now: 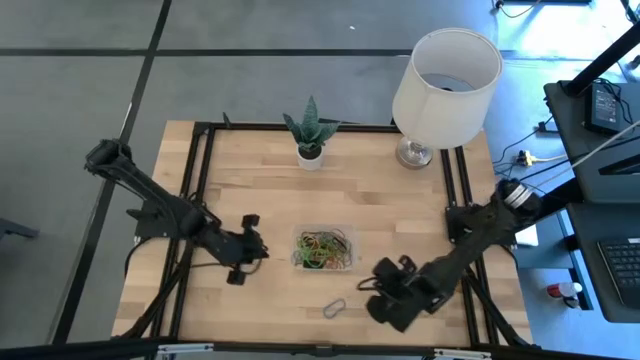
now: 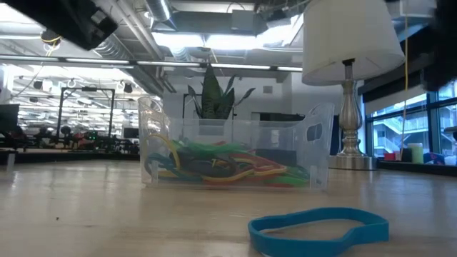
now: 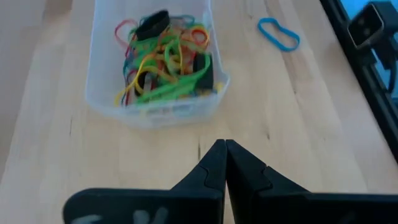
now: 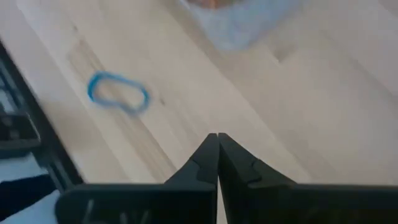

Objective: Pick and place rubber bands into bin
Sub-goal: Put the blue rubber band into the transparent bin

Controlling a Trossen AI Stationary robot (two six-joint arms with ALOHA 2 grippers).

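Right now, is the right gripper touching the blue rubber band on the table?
Apart. The right wrist view shows bare wood between the shut right gripper and the blue rubber band.

A pale wooden worktop (image 1: 400,210) with a black metal frame stands on a grey concrete floor (image 1: 80,80). Beyond it, bright ceiling lights (image 2: 214,39) hang among exposed pipes, and large windows (image 2: 400,125) glow at one side.

We count one clear plastic bin (image 1: 324,262) holding a tangle of rubber bands (image 3: 163,59) too many to number, one blue rubber band (image 1: 334,307) loose near the table's front edge, one potted plant (image 1: 309,133), one lamp (image 1: 442,85) and two arms.
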